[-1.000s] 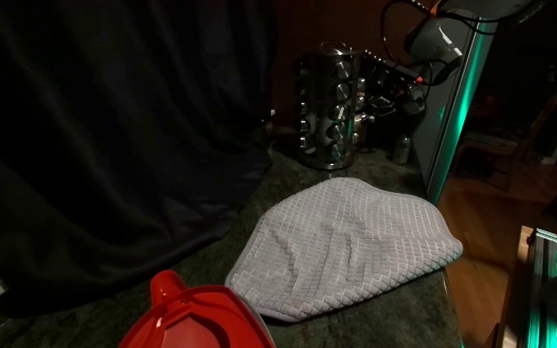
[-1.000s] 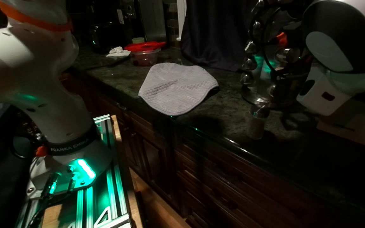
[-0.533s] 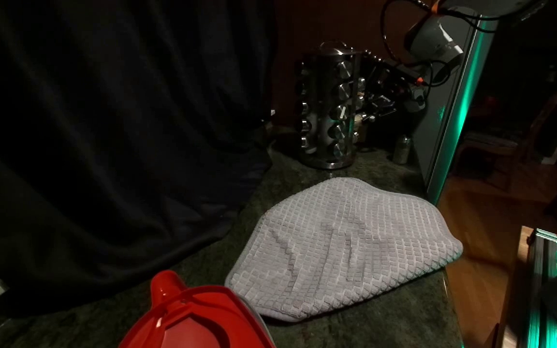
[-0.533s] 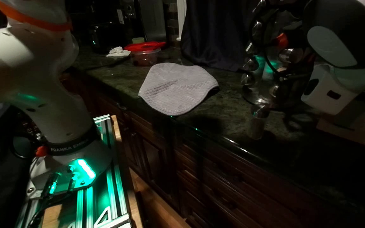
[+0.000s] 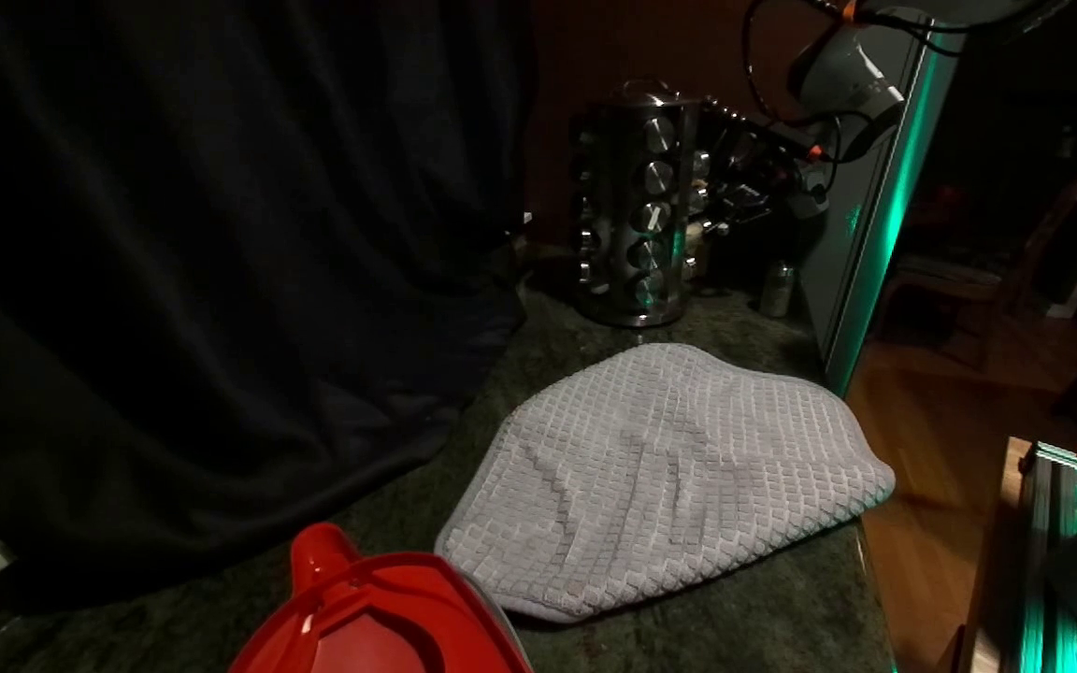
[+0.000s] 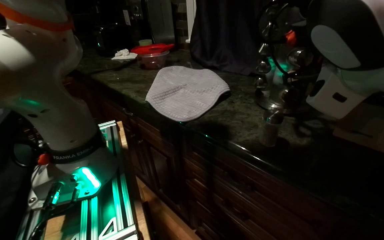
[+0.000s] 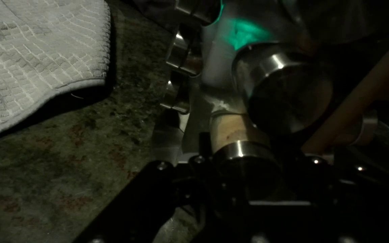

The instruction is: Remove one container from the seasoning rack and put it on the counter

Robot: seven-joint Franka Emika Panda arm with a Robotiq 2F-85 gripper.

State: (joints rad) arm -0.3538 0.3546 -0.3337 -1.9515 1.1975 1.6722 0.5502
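The pale-filled jar (image 7: 234, 130), which I take for the chosen one, sits in the seasoning rack (image 5: 616, 201), lid outward, its long axis pointing toward the gripper (image 7: 247, 152). By the wrist view it seems to run between the fingers (image 7: 204, 145), one dark tip just beside it; the other side is too black for me to tell how wide they stand or whether they grip it. I'd draw it straight out along that axis, clear of the neighbouring jar (image 7: 289, 94), before turning to the counter (image 7: 59, 162).

Dark counter (image 5: 763, 612), pale grey cloth (image 5: 669, 467) on it, seasoning rack (image 5: 627, 206) behind, red plastic object (image 5: 384, 603) in front
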